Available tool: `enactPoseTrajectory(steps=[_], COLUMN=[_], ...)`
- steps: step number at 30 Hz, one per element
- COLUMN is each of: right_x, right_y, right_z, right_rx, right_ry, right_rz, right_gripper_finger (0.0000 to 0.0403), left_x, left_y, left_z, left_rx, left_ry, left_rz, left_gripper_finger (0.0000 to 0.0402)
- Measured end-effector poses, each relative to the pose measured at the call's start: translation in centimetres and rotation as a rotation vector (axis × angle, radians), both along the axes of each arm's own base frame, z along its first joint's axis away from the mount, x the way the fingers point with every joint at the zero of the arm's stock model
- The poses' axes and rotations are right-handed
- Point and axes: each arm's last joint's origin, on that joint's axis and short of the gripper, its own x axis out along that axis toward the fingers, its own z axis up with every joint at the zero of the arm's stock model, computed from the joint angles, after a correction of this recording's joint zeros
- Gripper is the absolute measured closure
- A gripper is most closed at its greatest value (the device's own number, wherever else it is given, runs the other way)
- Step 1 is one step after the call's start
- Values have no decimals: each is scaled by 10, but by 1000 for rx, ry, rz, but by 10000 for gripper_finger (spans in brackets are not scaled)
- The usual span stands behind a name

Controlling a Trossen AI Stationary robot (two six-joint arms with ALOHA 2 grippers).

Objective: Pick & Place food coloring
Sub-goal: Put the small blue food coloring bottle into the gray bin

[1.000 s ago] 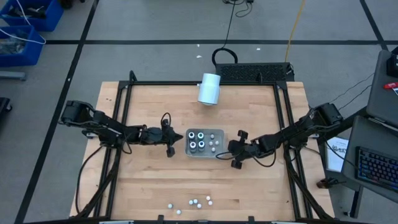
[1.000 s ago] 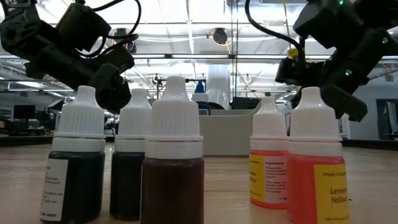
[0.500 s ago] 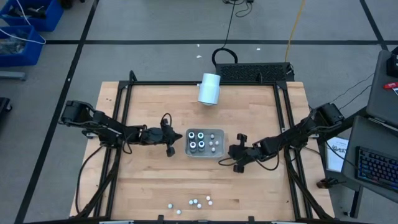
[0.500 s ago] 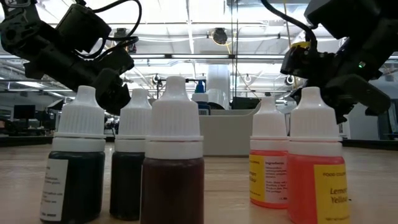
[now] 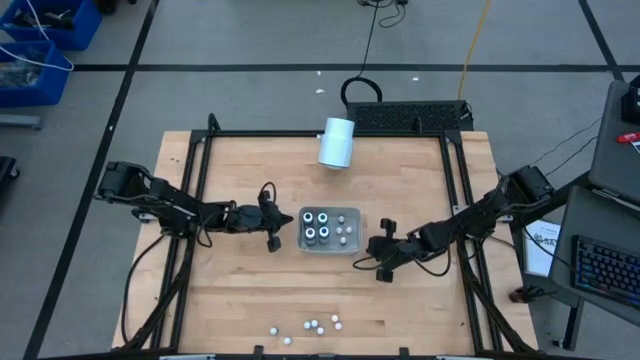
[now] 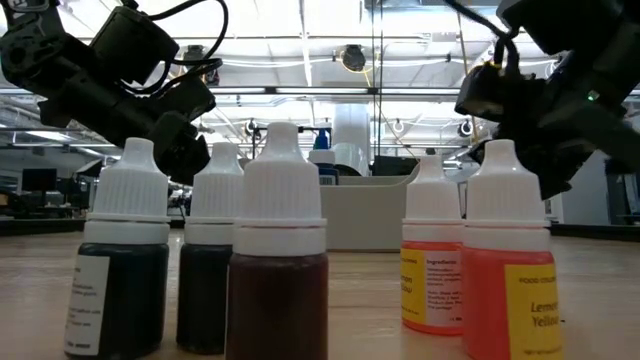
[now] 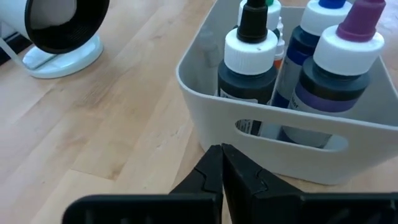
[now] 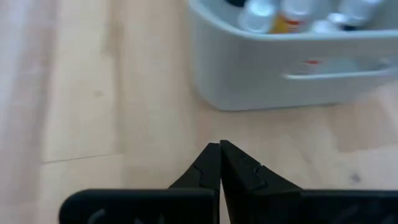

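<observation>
A: Where is the food coloring (image 5: 328,226) seen?

B: Bottles are packed upright in the grey tray (image 5: 303,245) mid-surface; seven more are scattered at the near edge (image 5: 309,326).

A: And the fingers?

B: The left gripper (image 7: 222,163) is held just beside the tray, fingers together, empty. The right gripper (image 8: 219,159) is kept near the opposite side, fingers pressed together, nothing gripped.

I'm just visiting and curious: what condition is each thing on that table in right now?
Left claw: shut, empty, beside the tray.
Right claw: shut, empty, near the tray.
Grey tray: upright, holding bottles.
Loose food coloring bottles: upright, capped, at the table edge.
White cylinder: held tilted above its round white base.
</observation>
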Motion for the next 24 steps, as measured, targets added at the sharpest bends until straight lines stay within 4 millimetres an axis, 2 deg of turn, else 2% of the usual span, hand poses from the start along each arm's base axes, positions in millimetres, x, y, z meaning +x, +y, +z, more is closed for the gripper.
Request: enactPoseTrajectory(steps=[7,11,15,18,21,24], right_x=[9,6,-5,-16,-29,-40], right_y=[5,9,16,22,20,14], right_z=[9,21,43,59,65,61], right_rx=[-54,-39,-23,-75,-107,-96], right_ry=[-134,-181,-254,-335,-430,-529], right_rz=[88,114,157,177,185,193], right_gripper_finger=[403,403,403,403,403,403], left_x=[0,0,0,0,0,0], left_y=[4,3,0,-2,-2,-2], left_z=[0,0,0,0,1,1], left_rx=[-2,-34,-34,-33,-39,-40], left_ry=[-1,-8,-6,-7,-15,-17], left_rz=[19,29,7,0,2,2], left_gripper_finger=[357,349,354,361,368,371])
